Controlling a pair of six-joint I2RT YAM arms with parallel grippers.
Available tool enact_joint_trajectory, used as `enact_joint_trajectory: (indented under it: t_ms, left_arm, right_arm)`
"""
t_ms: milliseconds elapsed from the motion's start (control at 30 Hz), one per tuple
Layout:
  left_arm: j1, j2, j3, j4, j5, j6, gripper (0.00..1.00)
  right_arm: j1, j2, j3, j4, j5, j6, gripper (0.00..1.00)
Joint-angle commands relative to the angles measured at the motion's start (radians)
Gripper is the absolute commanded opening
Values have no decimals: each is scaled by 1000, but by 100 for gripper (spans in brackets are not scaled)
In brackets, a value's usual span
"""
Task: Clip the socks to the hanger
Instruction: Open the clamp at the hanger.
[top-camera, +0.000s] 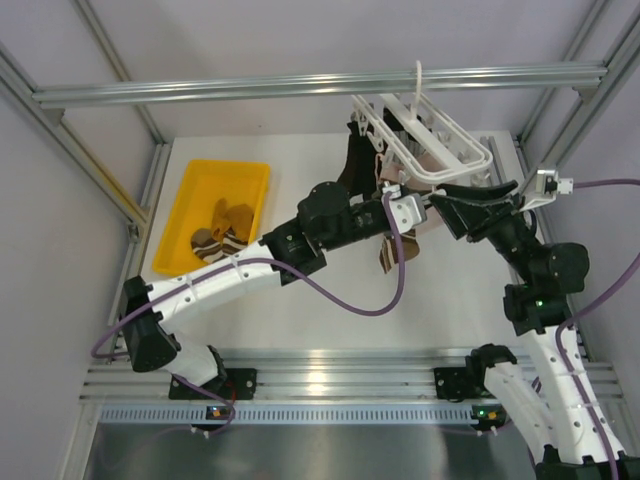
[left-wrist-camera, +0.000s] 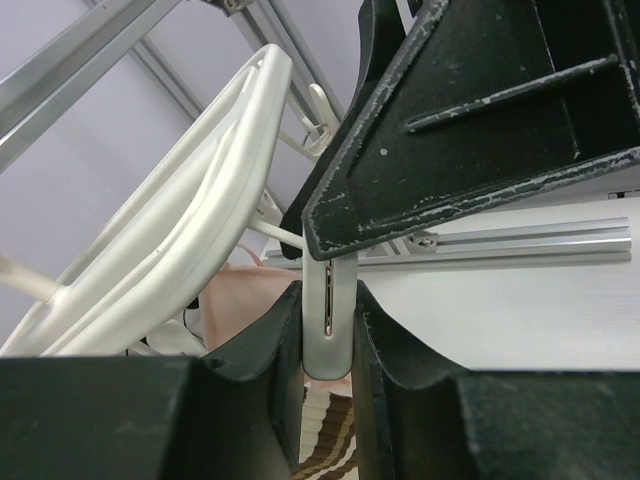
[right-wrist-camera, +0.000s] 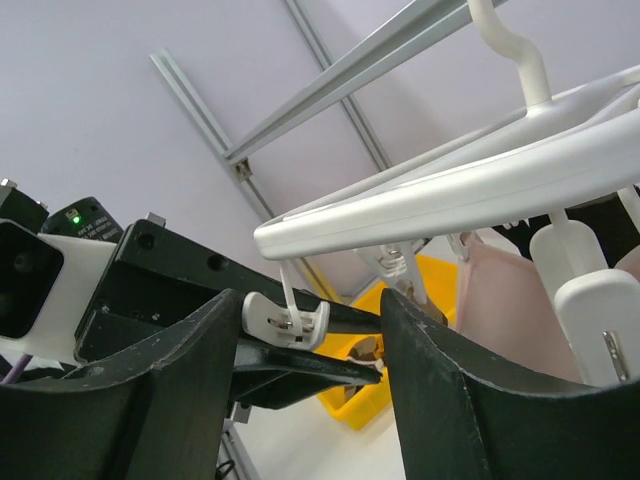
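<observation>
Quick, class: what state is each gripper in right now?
Left gripper: jaws closed on a clip.
Right gripper: jaws open, holding nothing.

The hanger (top-camera: 425, 135) is smooth, glossy white plastic, its clip (left-wrist-camera: 330, 350) a duller pale plastic. The left tool (left-wrist-camera: 328, 310) and right tool (right-wrist-camera: 310, 320) have matt black fingers (left-wrist-camera: 480, 100) with scuffed whitish edges. Low in the left wrist view, the striped sock (left-wrist-camera: 330, 450) is soft knit cloth.
</observation>
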Motion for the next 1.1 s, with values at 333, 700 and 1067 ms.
enact_joint_trajectory:
  t_ms: [333, 700, 1067]
  left_arm:
    - [-13, 32, 63, 14, -13, 28, 0]
    - [-12, -60, 20, -29, -9, -59, 55]
    - [250, -378, -85, -421, 91, -450, 65]
  right_arm:
    - [17, 25, 1, 51, -20, 15, 33]
    - [16, 22, 6, 54, -39, -6, 0]
    - [16, 22, 11, 32, -29, -11, 0]
